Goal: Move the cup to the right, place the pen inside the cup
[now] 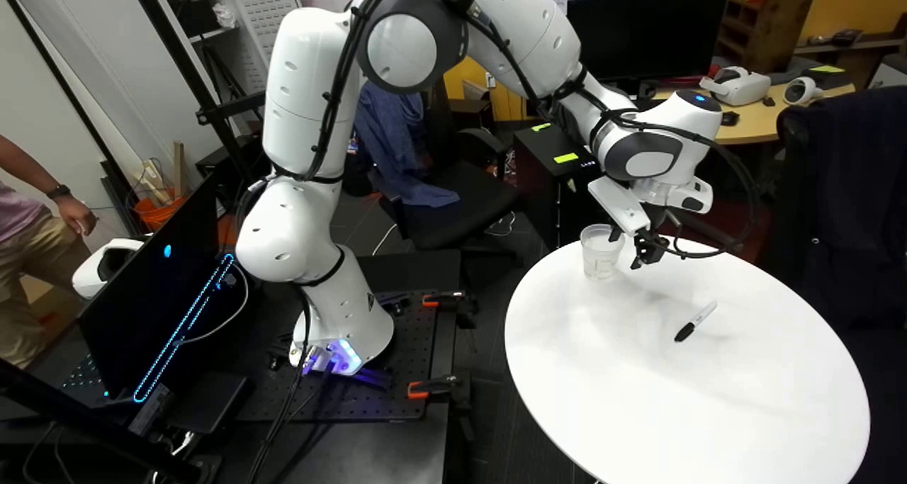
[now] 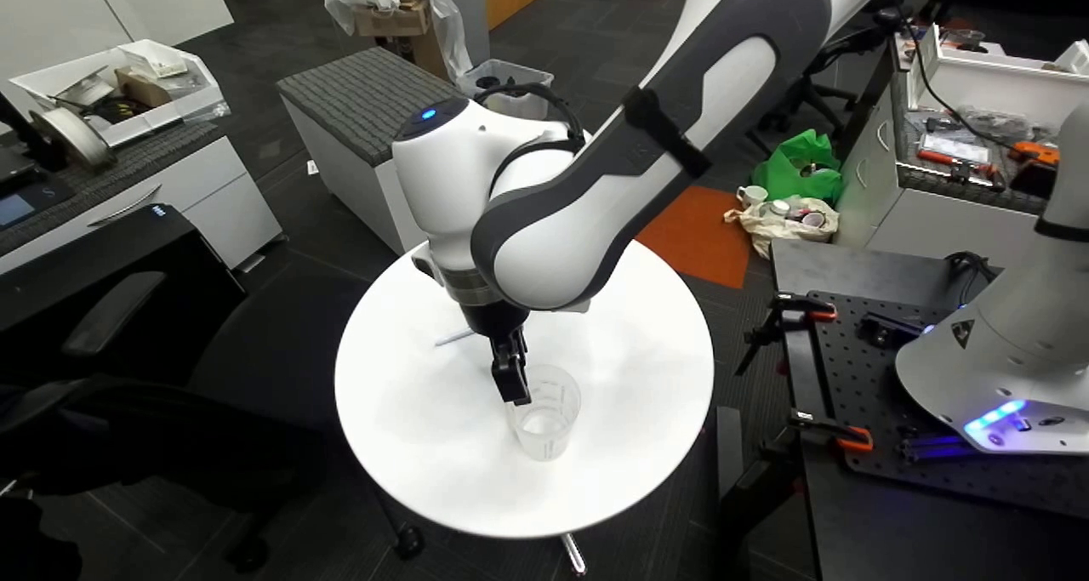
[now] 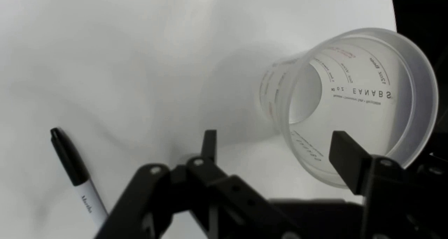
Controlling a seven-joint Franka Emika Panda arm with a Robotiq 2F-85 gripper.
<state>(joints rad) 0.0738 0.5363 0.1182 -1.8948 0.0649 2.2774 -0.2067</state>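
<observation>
The clear cup (image 1: 599, 259) stands upright on the white round table (image 1: 716, 406), close to its edge, as both exterior views show. In the wrist view the cup (image 3: 357, 74) lies to the right, its mouth facing the camera. My gripper (image 3: 276, 146) is open, its fingers wide apart. One finger (image 3: 344, 158) overlaps the cup's mouth near the rim; whether it is inside or above I cannot tell. The opposite finger (image 3: 209, 142) is outside the cup, over bare tabletop. The pen (image 3: 75, 162), white with a black cap, lies flat on the table, apart from the gripper (image 2: 513, 394).
The dark arm base table (image 2: 851, 479) with orange-tipped clamps (image 1: 429, 390) stands apart from the round table. An office chair (image 1: 453, 200) and a black computer tower (image 1: 556, 179) are behind it. A person (image 1: 35, 236) stands at the left edge of the first exterior view.
</observation>
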